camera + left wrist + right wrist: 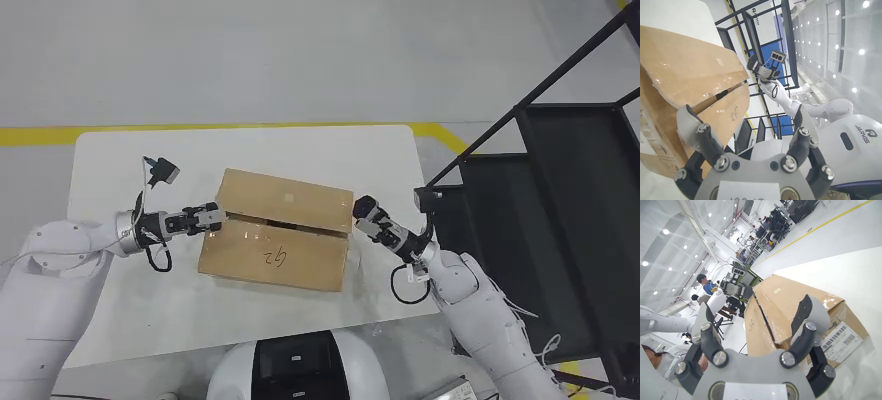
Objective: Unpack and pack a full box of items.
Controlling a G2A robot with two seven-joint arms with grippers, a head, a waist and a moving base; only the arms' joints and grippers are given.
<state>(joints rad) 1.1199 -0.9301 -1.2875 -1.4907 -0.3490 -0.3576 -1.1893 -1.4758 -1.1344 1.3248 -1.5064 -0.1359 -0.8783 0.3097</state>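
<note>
A brown cardboard box (277, 241) lies in the middle of the white table (120, 170), its two top flaps nearly closed with a dark slit between them. My left gripper (212, 217) is at the box's left end, open, one finger (687, 117) against the edge of a flap (696, 72). My right gripper (362, 214) is open at the box's right end, level with the slit, its fingers (804, 311) apart beside the box (791, 306). The box's contents are hidden.
A black metal shelf frame (560, 180) stands just right of the table. A yellow floor line (40, 134) runs behind the table. White table surface lies bare behind the box and along its front edge.
</note>
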